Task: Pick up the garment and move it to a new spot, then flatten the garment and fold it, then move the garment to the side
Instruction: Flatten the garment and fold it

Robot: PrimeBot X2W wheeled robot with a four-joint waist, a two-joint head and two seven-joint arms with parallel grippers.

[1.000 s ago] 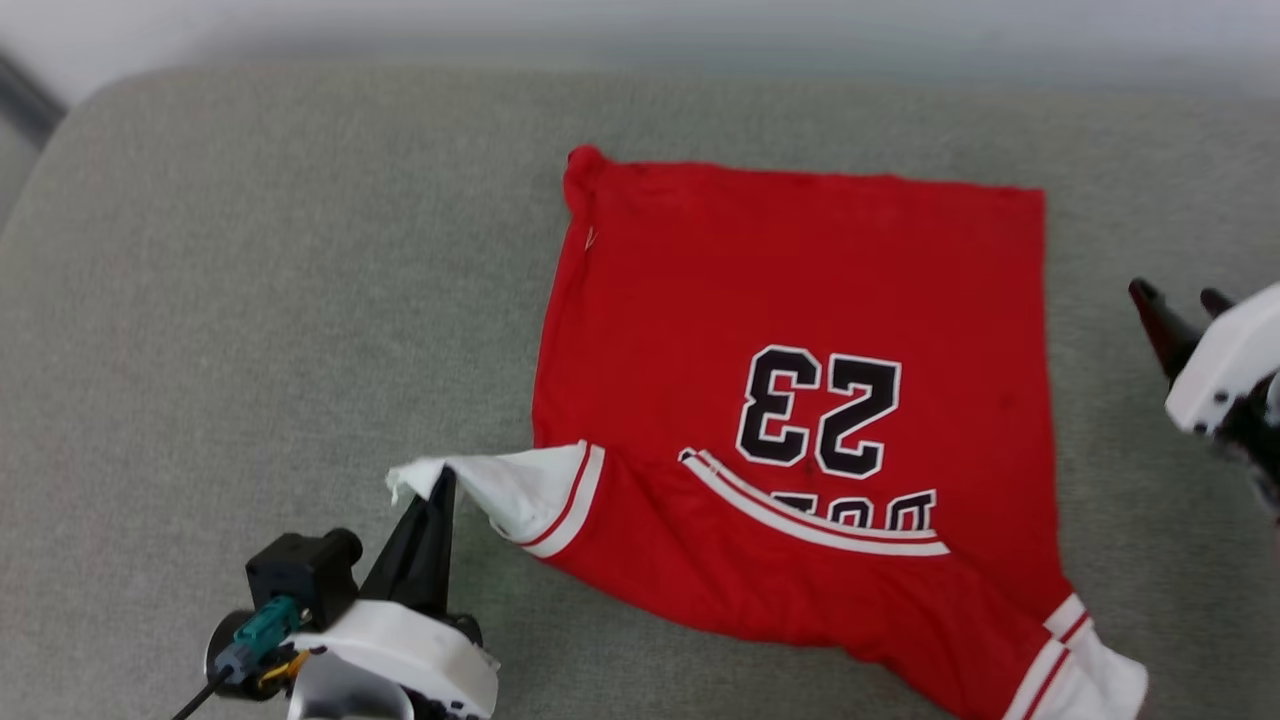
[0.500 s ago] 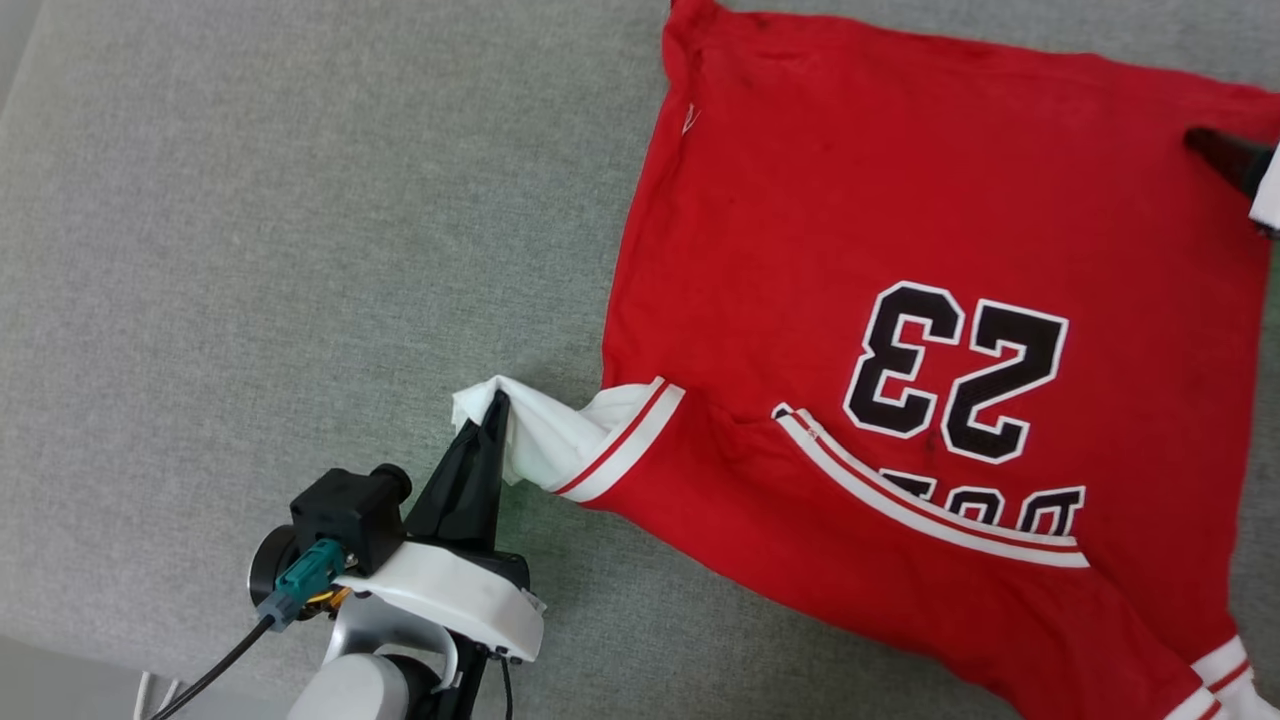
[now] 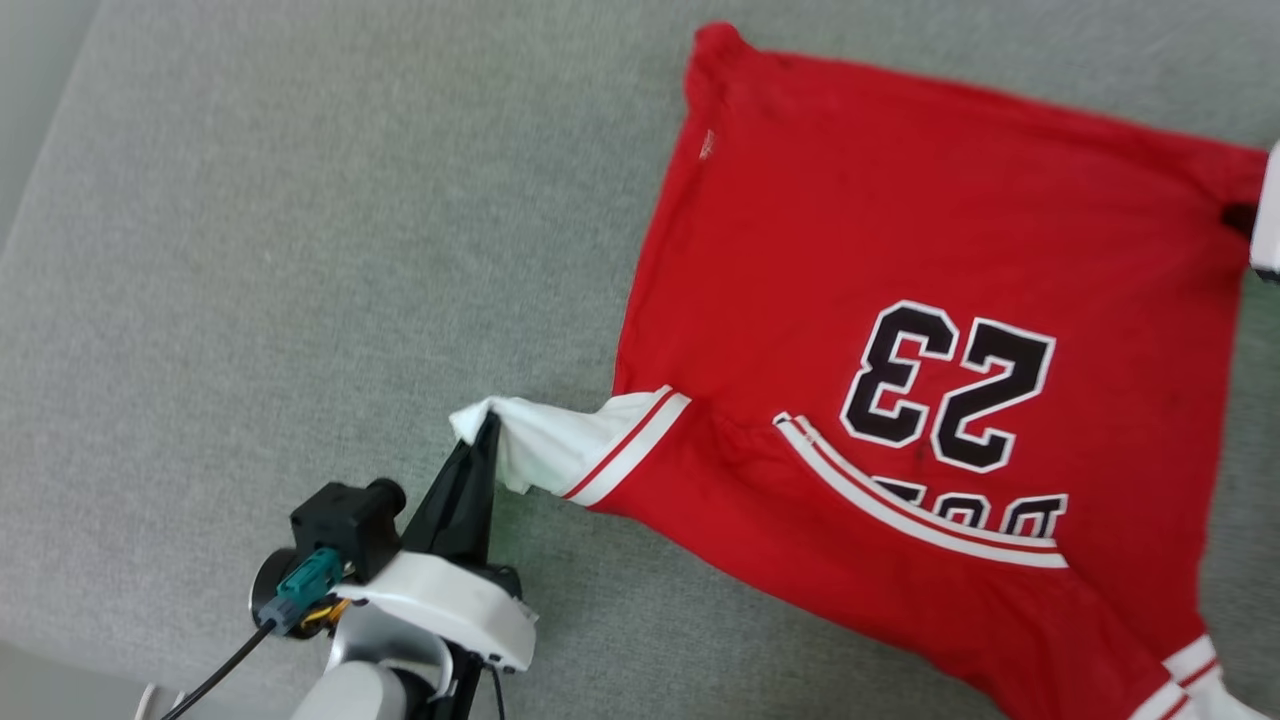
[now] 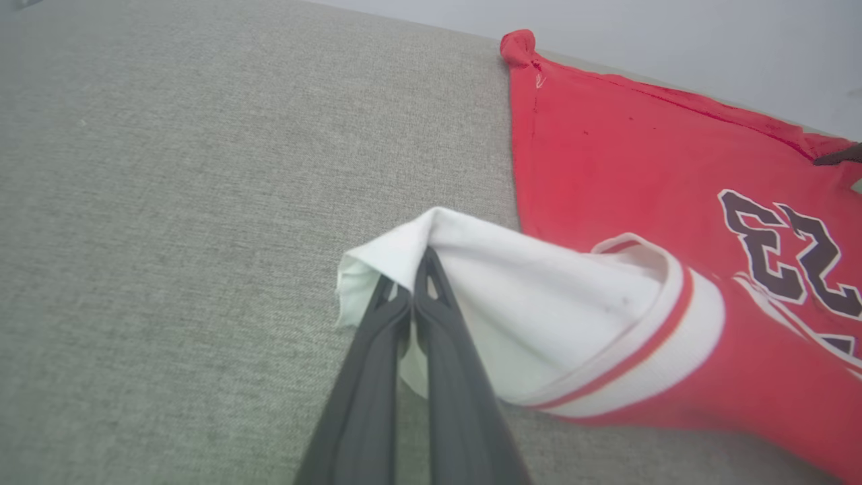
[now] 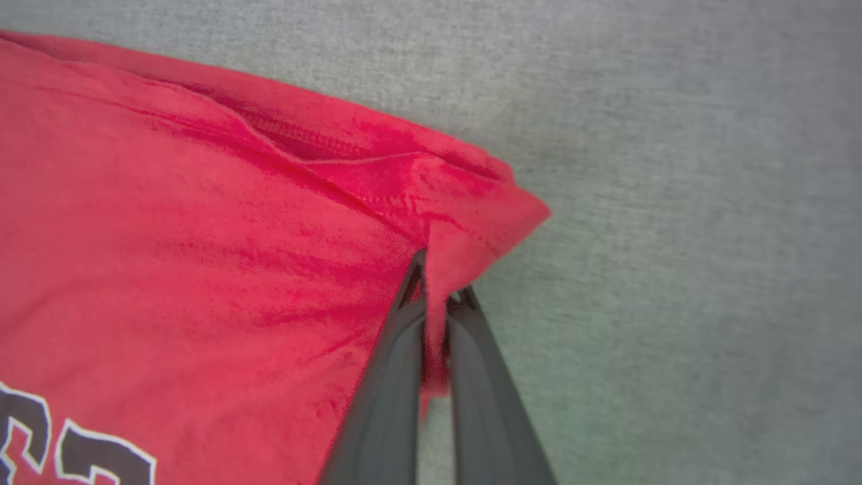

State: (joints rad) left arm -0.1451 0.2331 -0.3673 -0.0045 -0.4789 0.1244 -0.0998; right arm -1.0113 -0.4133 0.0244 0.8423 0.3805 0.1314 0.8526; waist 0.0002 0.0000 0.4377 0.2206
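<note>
The garment (image 3: 900, 250), a red jersey with a black 23 printed upside down to me, lies spread on a grey cushion. My left gripper (image 3: 488, 425) is shut on the tip of its white sleeve (image 4: 539, 289), which is pulled out to the left and slightly lifted. In the left wrist view the two fingers (image 4: 419, 259) meet on the white cloth. My right gripper (image 3: 1240, 215) sits at the far right hem corner. The right wrist view shows it (image 5: 438, 286) shut on that red corner (image 5: 485, 215). The second white sleeve (image 3: 1195, 670) lies at the bottom right.
The grey fabric surface (image 3: 300, 250) stretches wide to the left of the jersey. Its near edge (image 3: 60, 690) runs along the lower left, and a pale wall (image 4: 673, 34) rises beyond the far edge. A black cable (image 3: 215, 670) hangs from my left wrist.
The head camera has moved in and down. My right gripper came from beside the jersey, open, to its right hem corner and shut on it. The left gripper kept hold of the white sleeve.
</note>
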